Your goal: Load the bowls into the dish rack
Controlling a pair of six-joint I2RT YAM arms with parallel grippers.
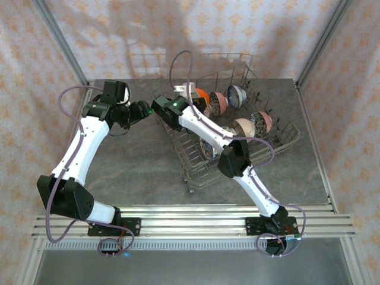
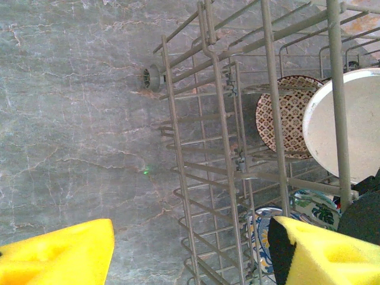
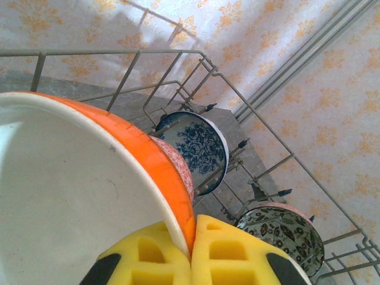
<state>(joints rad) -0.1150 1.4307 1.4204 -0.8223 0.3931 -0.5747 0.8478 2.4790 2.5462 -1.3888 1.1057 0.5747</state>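
From the wrist — right pincer [image 3: 191, 243] tight on orange bowl [image 3: 71, 196]; left pincer [image 2: 190, 255] spread.

Bench [image 2: 71, 119]: grey marbled stone look, smooth, faint sheen.
Dish rack [image 2: 211, 148]: grey metal wire, dull finish.
Orange bowl [image 3: 148, 154]: glazed ceramic, glossy orange outside, smooth white inside.
Blue bowl [image 3: 199, 148], green floral bowl [image 3: 285, 234]: glossy glaze over pattern.
Right pincer [image 3: 191, 252] pads [image 3: 231, 255], left pincer [image 2: 190, 255] pads [image 2: 59, 255]: yellow foam, matt, slightly grainy.
Arm shells [image 1: 83, 142]: white plastic, smooth.
Walls [image 1: 237, 35]: matt printed covering.
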